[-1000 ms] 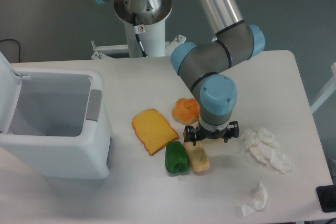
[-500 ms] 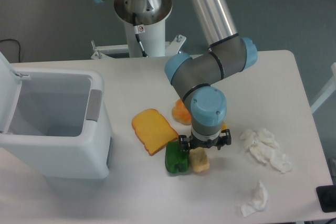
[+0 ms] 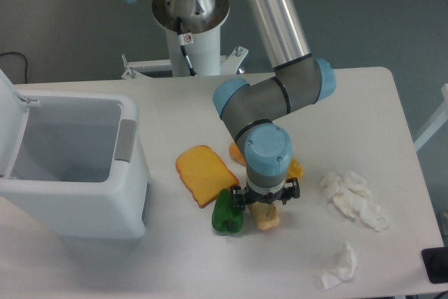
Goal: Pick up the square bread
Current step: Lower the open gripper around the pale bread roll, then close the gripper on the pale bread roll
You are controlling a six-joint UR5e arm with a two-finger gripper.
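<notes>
Fingers (image 3: 264, 204) show below the wrist, spread wide open. Gripper sits right on top of the bread (image 3: 266, 218), whose lower part shows below it. Bread's long axis not readable, mostly covered. Bread lies on the desk (image 3: 364, 110), just beside the pepper (image 3: 227, 213) on its left. Toast (image 3: 204, 174) up-left. Bun (image 3: 294, 168) behind the wrist. Tissues (image 3: 353, 199) well right. Bin (image 3: 70, 166) far left.

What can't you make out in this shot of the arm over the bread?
- Bread: only its lower part shows under the wrist; contact cannot be judged.
- Bun: mostly behind the arm.
- Bin: left side cut off by the frame edge.
- Black object: cut off at the right edge.
</notes>
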